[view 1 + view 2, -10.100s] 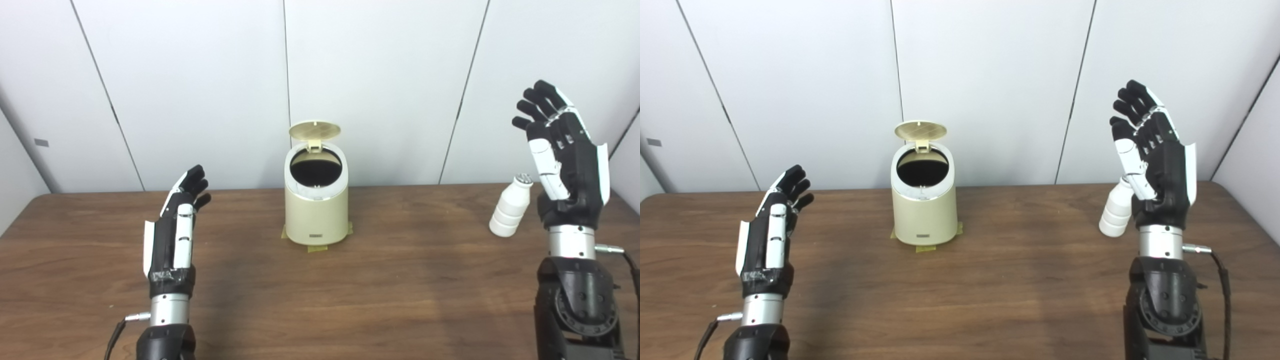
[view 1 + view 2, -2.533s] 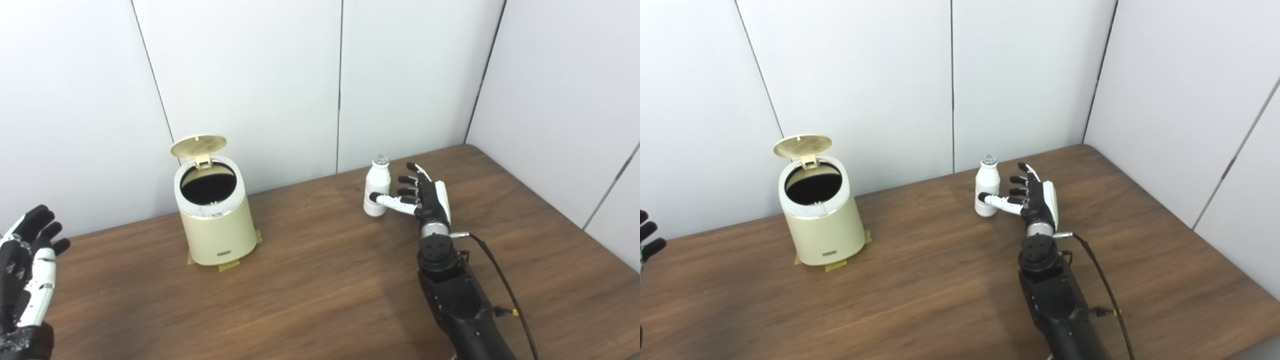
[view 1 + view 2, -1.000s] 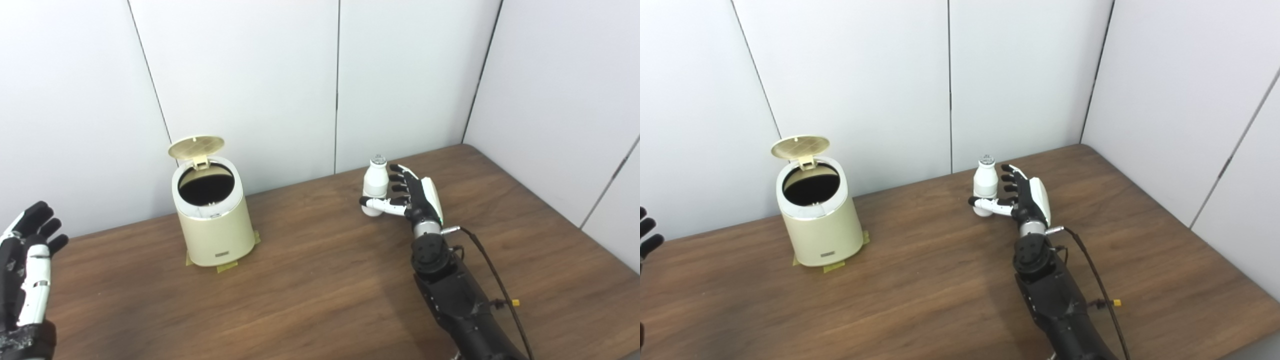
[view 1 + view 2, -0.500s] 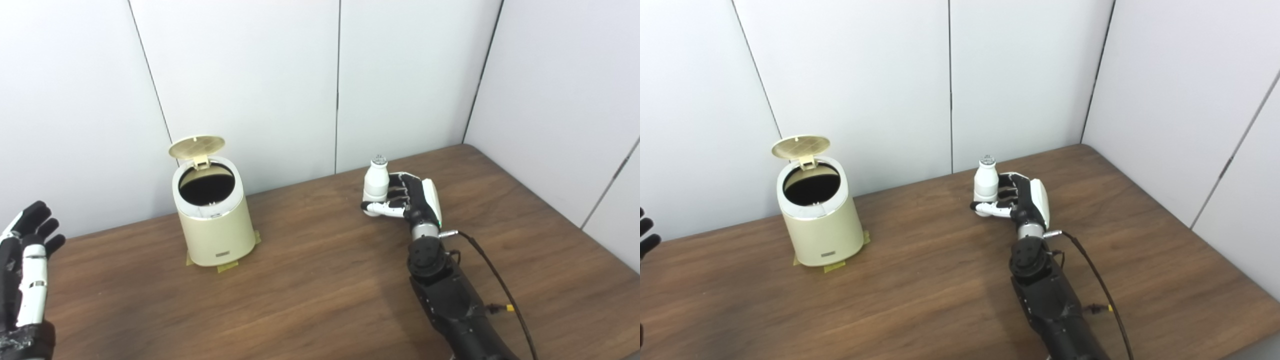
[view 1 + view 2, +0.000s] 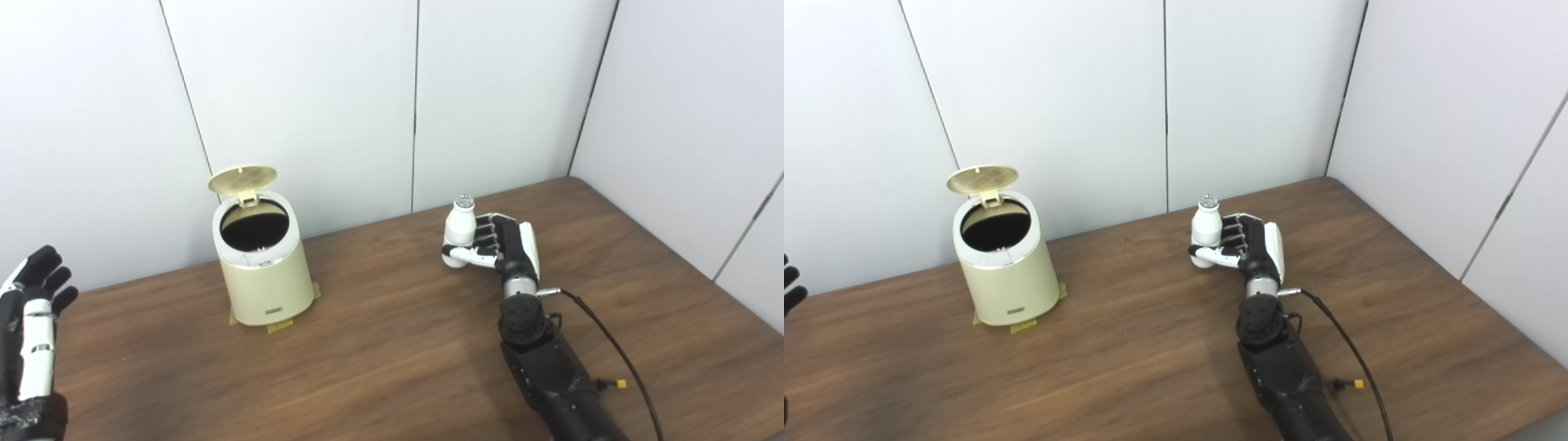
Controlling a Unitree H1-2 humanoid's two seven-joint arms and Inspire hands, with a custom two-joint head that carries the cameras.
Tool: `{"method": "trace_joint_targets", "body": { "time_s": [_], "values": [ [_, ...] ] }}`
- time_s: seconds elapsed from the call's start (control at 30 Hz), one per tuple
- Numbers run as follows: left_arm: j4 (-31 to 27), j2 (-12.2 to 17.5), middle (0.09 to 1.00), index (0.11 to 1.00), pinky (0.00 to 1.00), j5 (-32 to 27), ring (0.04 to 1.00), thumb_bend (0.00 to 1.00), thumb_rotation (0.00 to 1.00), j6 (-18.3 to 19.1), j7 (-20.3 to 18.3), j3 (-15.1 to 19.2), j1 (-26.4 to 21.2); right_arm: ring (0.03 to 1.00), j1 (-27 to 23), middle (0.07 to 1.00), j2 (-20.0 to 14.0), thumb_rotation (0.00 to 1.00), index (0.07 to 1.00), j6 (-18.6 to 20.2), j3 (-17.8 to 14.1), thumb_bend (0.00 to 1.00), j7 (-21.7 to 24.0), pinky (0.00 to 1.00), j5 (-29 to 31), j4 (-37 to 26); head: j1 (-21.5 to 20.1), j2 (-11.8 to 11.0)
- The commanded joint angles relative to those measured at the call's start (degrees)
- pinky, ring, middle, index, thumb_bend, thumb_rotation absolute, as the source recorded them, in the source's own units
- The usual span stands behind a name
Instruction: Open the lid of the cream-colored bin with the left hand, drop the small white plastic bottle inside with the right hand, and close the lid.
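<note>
Here, in the left eye view, the cream bin (image 5: 263, 263) stands near the counter's (image 5: 392, 355) back edge by the wall, its lid (image 5: 242, 179) tipped up and the mouth open. Bare wood lies between it and the bottle (image 5: 459, 231), well apart to the right. The right hand (image 5: 499, 245) wraps fingers and thumb around the upright bottle. The left hand (image 5: 27, 343) hovers at the left edge, fingers spread, holding nothing.

In the right eye view, only the left hand's fingertips show; the counter's right edge lies well clear of the right arm.
</note>
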Motion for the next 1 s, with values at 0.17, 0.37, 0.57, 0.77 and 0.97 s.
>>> {"method": "trace_joint_targets", "body": {
  "time_s": [0.17, 0.37, 0.57, 0.77, 0.97],
  "values": [
    [-1.65, 0.33, 0.884, 0.858, 0.85, 0.04, 0.879, 0.1, 0.68, -1.1, -0.18, -0.07, -2.35, 0.436, -2.21, 0.482, -0.27, 0.0, 0.487, -1.92, -0.63, 0.53, -0.6, 0.39, 0.39, -1.39, 0.16, -0.12],
    [-1.19, 0.04, 0.877, 0.851, 0.84, 0.44, 0.871, 0.09, 0.67, -1.92, 0.01, -0.26, -2.37, 0.429, -1.66, 0.48, -0.84, 0.0, 0.491, 1.8, 0.67, 0.53, 0.65, 0.36, -1.16, -4.44, 1.3, -0.24],
    [-1.07, -0.55, 0.87, 0.849, 0.83, 0.57, 0.862, 0.1, 0.62, -2.32, 0.23, -0.38, -2.4, 0.398, -1.04, 0.456, -1.39, 0.0, 0.51, 2.8, 1.6, 0.53, 2.92, 0.33, -1.42, -8.72, 1.99, -0.18],
    [-0.71, -1.14, 0.864, 0.845, 0.83, 1.01, 0.858, 0.11, 0.61, -2.52, 0.62, -0.34, -2.35, 0.446, -1.69, 0.509, -1.86, 0.0, 0.473, 7.74, 3.08, 0.52, 5.8, 0.38, -2.98, -12.82, 2.66, -0.25],
    [0.74, -0.83, 0.868, 0.852, 0.83, 0.71, 0.861, 0.12, 0.65, -4.94, -0.05, -0.4, -2.31, 0.557, -2.83, 0.535, -1.65, 0.0, 0.455, 13.99, 4.4, 0.52, 8.09, 0.52, -4.42, -16.46, 3.24, -0.31]
  ]
}}
